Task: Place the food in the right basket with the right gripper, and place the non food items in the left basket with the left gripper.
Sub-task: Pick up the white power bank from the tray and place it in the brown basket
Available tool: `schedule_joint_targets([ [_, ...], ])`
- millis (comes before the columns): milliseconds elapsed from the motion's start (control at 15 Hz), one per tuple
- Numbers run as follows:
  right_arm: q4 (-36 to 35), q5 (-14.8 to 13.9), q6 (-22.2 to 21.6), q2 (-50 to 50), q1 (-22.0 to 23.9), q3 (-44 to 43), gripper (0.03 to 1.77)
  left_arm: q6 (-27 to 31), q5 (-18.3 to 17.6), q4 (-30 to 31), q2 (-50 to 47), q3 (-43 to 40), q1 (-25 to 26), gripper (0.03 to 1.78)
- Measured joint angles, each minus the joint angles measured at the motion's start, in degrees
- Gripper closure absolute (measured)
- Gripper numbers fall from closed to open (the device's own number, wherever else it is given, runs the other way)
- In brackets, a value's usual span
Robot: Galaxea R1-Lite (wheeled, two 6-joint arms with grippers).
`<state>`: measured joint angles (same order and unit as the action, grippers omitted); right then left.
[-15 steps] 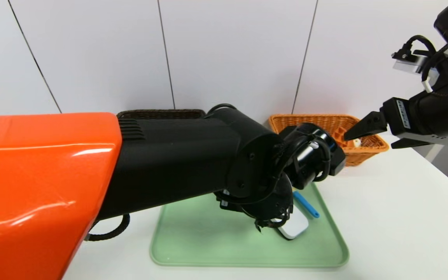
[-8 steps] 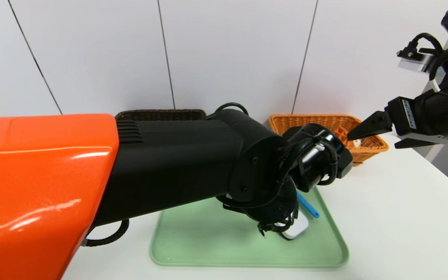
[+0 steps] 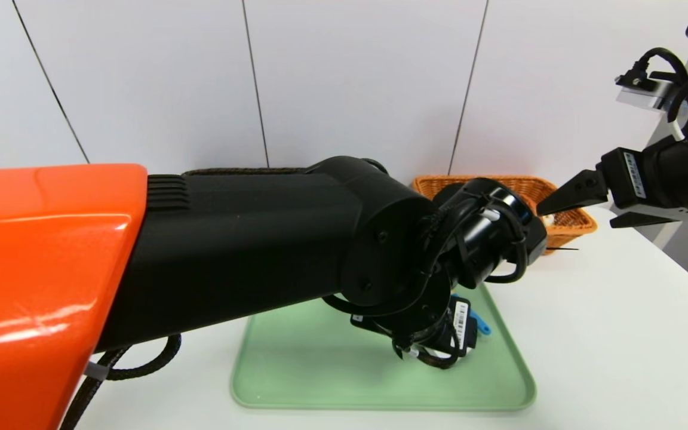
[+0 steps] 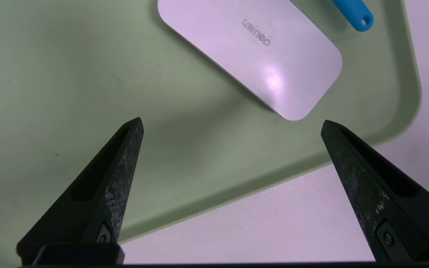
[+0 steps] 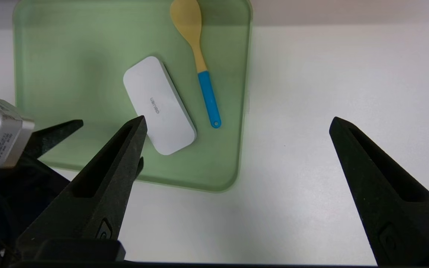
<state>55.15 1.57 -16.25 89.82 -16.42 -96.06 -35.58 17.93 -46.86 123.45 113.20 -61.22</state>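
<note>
A white flat case (image 4: 251,52) lies on the green tray (image 4: 88,74), next to a spoon (image 5: 201,63) with a wooden bowl and a blue handle. My left gripper (image 4: 233,124) hangs open just above the tray's near edge, a little short of the case, with nothing between its fingers. In the head view the left wrist hides both the case (image 5: 158,106) and the left gripper; only the tip of the blue handle (image 3: 482,327) shows. My right gripper (image 3: 583,206) is open and empty, raised by the orange basket (image 3: 565,224).
The dark brown left basket (image 3: 242,171) is almost wholly hidden behind my left arm. The tray (image 3: 320,382) sits mid-table, with bare white table (image 3: 607,334) to its right. A white panelled wall stands close behind the baskets.
My left arm has shifted and turned a little over the tray, so its wrist now covers the white case in the head view. The right gripper has drawn back slightly to the right.
</note>
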Motion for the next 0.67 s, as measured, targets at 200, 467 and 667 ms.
schedule_joint_targets([
  [200,0.02,0.0,0.0,-0.4,0.06,0.28,0.1,0.0,-2.69,3.38,0.0,0.0,-1.43,0.12],
  [467,0.02,0.07,-0.2,-0.84,0.0,0.63,0.1,-0.61,-5.38,7.25,0.94,0.09,-1.76,0.12],
  [667,0.0,0.05,-0.41,-1.1,0.0,0.85,0.1,-1.45,-4.74,9.85,2.04,0.09,-1.79,0.12],
])
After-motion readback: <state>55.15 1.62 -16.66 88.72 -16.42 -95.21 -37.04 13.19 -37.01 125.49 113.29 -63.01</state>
